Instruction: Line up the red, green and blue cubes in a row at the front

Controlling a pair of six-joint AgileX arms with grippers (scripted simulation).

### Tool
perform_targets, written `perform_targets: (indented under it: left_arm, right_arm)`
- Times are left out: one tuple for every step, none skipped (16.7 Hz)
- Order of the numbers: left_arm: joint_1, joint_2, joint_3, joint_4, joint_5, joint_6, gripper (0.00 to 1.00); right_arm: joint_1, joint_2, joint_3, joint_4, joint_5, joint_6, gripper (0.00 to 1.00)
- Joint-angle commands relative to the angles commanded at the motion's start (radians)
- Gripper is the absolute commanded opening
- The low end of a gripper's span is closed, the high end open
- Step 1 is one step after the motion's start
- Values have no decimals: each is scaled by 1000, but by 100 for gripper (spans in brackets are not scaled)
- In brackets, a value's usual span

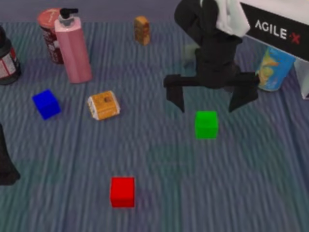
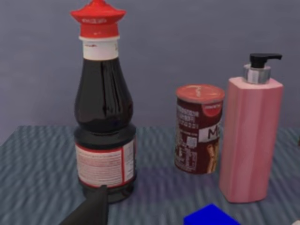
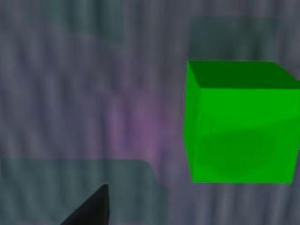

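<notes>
Hovering open, right claw (image 1: 210, 99) above green cube (image 1: 206, 124).

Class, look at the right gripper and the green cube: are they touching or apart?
Apart. The top view shows the right gripper open, its fingertips ending short of the green cube, with bare table between.

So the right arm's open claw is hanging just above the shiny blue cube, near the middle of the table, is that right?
Not quite: the cube is the wrong colour. In the top view the open right gripper hangs just above the glossy green cube, not touching it. The glossy blue cube lies far off at the table's left side, near the pink pump bottle.
</notes>
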Motion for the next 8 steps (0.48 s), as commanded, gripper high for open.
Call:
perform_targets:
  left_arm:
    - [0, 0, 0, 0, 0, 0, 100]
    - [0, 0, 0, 0, 0, 0, 100]
    - [0, 0, 0, 0, 0, 0, 100]
    - [0, 0, 0, 0, 0, 0, 100]
    - [0, 0, 0, 0, 0, 0, 100]
    - [0, 0, 0, 0, 0, 0, 100]
    - [0, 0, 0, 0, 0, 0, 100]
    - [0, 0, 0, 0, 0, 0, 100]
  right_arm:
    - [-5, 0, -1, 1, 0, -5, 100]
    - [-5, 0, -1, 1, 0, -5, 100]
    - [-5, 0, -1, 1, 0, -5, 100]
    - [-2, 4, 2, -1, 1, -4, 100]
    - [-2, 4, 0, 2, 1, -4, 100]
    - [-3, 7, -11, 16, 1, -3, 100]
    - [-3, 13, -29, 39, 0, -3, 100]
    - [-4, 22, -52, 72, 0, -3, 100]
